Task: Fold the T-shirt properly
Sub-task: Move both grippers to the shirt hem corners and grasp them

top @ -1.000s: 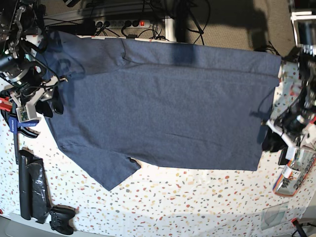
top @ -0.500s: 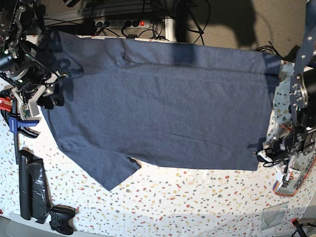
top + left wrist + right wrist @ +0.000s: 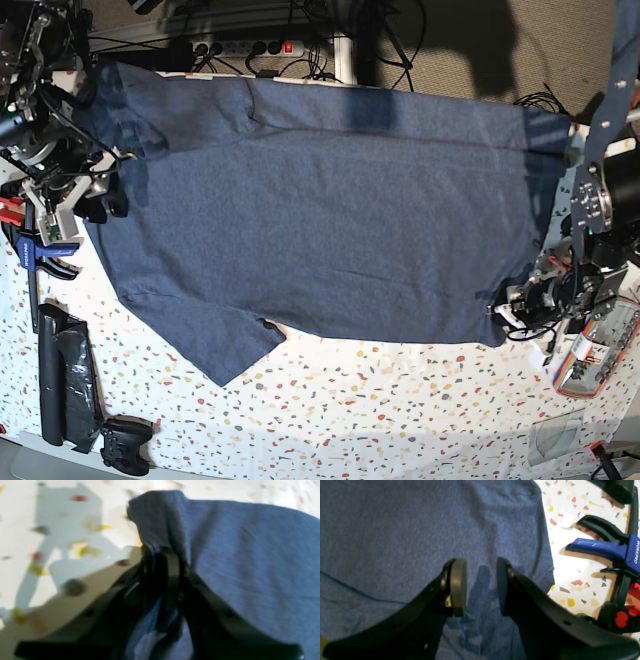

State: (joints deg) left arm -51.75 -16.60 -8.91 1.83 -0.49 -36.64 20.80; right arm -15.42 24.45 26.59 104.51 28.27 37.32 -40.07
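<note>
The dark slate-blue T-shirt lies spread flat on the speckled table, plain side up, one sleeve pointing to the front left. My left gripper is at the shirt's front right hem corner. In the left wrist view the left gripper is shut on a bunched fold of the T-shirt, lifted slightly off the table. My right gripper is at the shirt's left edge. In the right wrist view the right gripper is part open well above the flat T-shirt, holding nothing.
A blue and black clamp stands beside the shirt's left edge and shows in the base view. A black bag and a game controller lie front left. An orange packet lies at the right edge.
My left gripper has come down onto the front right hem corner, shut on it and pulled it a little inward. My right gripper has shifted slightly over the shirt's left edge.
</note>
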